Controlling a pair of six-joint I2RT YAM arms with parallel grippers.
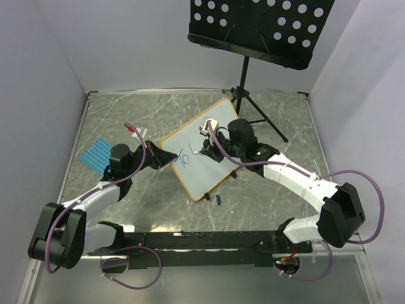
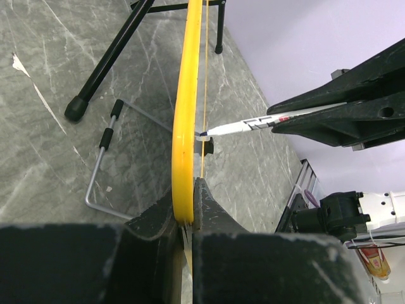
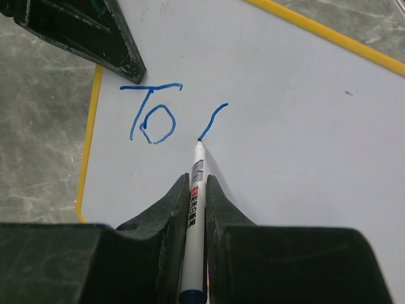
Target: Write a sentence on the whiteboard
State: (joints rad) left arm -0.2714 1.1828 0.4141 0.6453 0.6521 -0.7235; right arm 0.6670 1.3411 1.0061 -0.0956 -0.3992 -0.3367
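Observation:
The whiteboard (image 1: 197, 177), white with an orange-yellow frame, stands tilted at the table's middle. My left gripper (image 1: 166, 158) is shut on its left edge; in the left wrist view the yellow frame (image 2: 185, 114) sits between the fingers of that gripper (image 2: 190, 193). My right gripper (image 3: 197, 190) is shut on a white marker (image 3: 197, 190) whose tip touches the board (image 3: 291, 126). Of the sentence, only blue "To" (image 3: 154, 115) and one curved stroke (image 3: 213, 120) show. The marker (image 2: 247, 125) and right gripper (image 2: 345, 107) also appear in the left wrist view.
A black perforated music stand (image 1: 259, 28) with tripod legs (image 1: 256, 107) stands behind the board. A blue mat (image 1: 97, 155) lies at left, a red-and-white item (image 1: 134, 131) near it. A small blue cap (image 1: 218, 199) lies before the board. A wire prop (image 2: 95, 183) lies behind it.

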